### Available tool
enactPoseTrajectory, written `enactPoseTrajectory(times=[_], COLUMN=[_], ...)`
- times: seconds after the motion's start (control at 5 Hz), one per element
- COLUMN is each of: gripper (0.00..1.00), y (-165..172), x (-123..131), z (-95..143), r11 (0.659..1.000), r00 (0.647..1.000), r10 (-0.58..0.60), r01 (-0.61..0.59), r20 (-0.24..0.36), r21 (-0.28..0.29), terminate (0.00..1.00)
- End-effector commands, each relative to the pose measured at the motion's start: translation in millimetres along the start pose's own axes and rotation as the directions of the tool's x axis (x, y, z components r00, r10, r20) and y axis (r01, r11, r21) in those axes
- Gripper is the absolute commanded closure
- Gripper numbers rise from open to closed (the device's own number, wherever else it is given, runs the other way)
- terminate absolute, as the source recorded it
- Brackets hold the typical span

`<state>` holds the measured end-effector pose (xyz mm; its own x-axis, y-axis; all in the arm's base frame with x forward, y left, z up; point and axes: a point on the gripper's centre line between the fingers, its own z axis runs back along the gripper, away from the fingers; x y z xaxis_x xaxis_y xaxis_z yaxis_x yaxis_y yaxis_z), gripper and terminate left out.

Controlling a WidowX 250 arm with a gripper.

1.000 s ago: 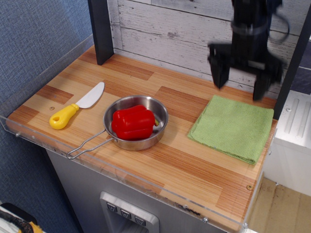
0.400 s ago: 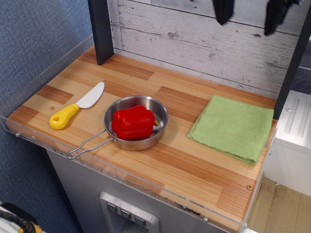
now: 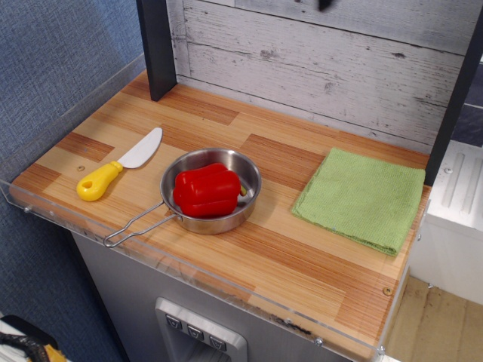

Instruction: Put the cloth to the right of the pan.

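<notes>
The light green cloth (image 3: 362,197) lies flat and folded on the wooden counter, to the right of the pan and apart from it. The shiny steel pan (image 3: 219,224) sits at the middle of the counter. Its wire loop handle (image 3: 136,225) points toward the front left. A red pepper (image 3: 206,190) lies inside it. Of the gripper, only one dark fingertip (image 3: 324,4) shows at the top edge, high above the counter. It touches nothing. The rest of it is out of view.
A toy knife (image 3: 121,170) with a yellow handle lies left of the pan. A black post (image 3: 157,45) stands at the back left. A white plank wall (image 3: 302,60) backs the counter. A clear plastic rim (image 3: 189,271) runs along the front and left edges.
The open gripper has risen from just above the cloth's far edge up past the top of the frame. The cloth, pan and knife have not moved.
</notes>
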<state>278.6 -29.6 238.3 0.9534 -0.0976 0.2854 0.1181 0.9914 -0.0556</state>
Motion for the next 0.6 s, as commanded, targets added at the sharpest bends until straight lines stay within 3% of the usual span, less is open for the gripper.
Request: enactPoseTrajectory(times=[0.0, 0.2, 0.4], gripper=[0.00, 0.00, 0.00], y=[26.0, 26.0, 26.0], x=[-15.2, -15.2, -15.2], z=[9.9, 9.9, 9.9], r11=[0.999, 0.999, 0.999], r00=[0.995, 0.995, 0.995], r10=[-0.048, -0.048, -0.048], r01=[0.046, 0.046, 0.046], r20=[-0.090, -0.090, -0.090], r21=[-0.024, -0.024, -0.024], terminate=[0.00, 0.00, 1.00])
